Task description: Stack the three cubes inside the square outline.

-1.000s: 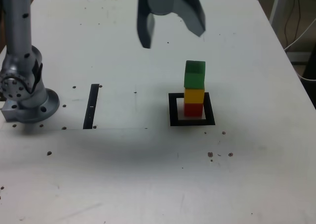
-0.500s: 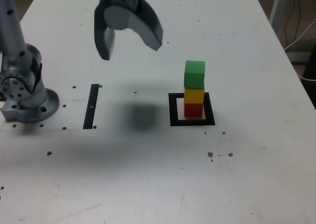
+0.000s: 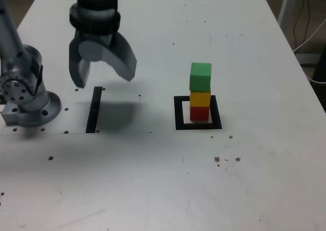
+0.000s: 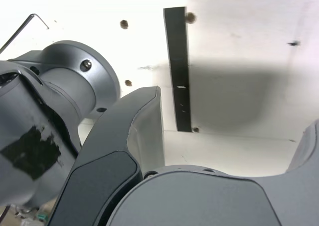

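Fingers (image 3: 122, 62): wide open, with nothing between them. Compared with the two earlier exterior frames, they have travelled toward the exterior view's left and appear lower in that view, now seen just above the strip (image 3: 93, 111). Their soft shadow (image 3: 119, 113) has shifted the same way and now lies beside the strip, on its right in the exterior view. The wrist view shows the strip between the spread fingers, with the base (image 4: 75, 79) nearby. In the exterior view, the base stands on the counter (image 3: 244, 180), left of the strip.

Farther to the exterior view's right, the three cubes form one upright stack, well apart from the fingers: red (image 3: 199, 113) at the bottom, yellow (image 3: 200, 99) in the middle, green (image 3: 200, 77) on top. The red cube sits inside the square outline (image 3: 180, 113), toward its right side. Stack and outline are unchanged in position; the green cube appears brighter than in the first frame.
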You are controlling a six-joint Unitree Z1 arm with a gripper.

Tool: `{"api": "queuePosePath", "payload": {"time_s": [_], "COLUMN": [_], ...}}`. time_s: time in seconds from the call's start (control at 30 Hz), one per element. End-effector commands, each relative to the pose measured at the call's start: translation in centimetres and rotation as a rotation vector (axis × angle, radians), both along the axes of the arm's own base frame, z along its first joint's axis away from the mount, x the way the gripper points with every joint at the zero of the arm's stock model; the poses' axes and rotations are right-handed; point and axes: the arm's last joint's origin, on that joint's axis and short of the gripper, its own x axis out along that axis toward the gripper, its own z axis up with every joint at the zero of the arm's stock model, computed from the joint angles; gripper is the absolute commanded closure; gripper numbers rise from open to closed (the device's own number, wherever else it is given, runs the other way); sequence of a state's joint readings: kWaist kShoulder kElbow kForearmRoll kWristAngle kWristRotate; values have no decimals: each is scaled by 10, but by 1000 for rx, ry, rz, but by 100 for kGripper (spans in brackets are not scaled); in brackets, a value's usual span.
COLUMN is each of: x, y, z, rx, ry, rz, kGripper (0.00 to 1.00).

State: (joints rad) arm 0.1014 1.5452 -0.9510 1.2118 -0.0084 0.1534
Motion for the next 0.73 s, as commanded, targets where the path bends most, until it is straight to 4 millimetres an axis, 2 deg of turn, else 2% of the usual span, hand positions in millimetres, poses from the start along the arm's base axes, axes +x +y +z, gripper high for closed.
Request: {"api": "queuePosePath", "payload": {"time_s": [0.0, 0.33, 0.7], "x": [-5, -18, -21], "y": [0, -1, -2], "z": [-7, -30, -33], "rx": [-4, -23, -28], "ry": [-6, 9, 8], "rz": [6, 20, 21], "kGripper": [1, 1, 1]}}
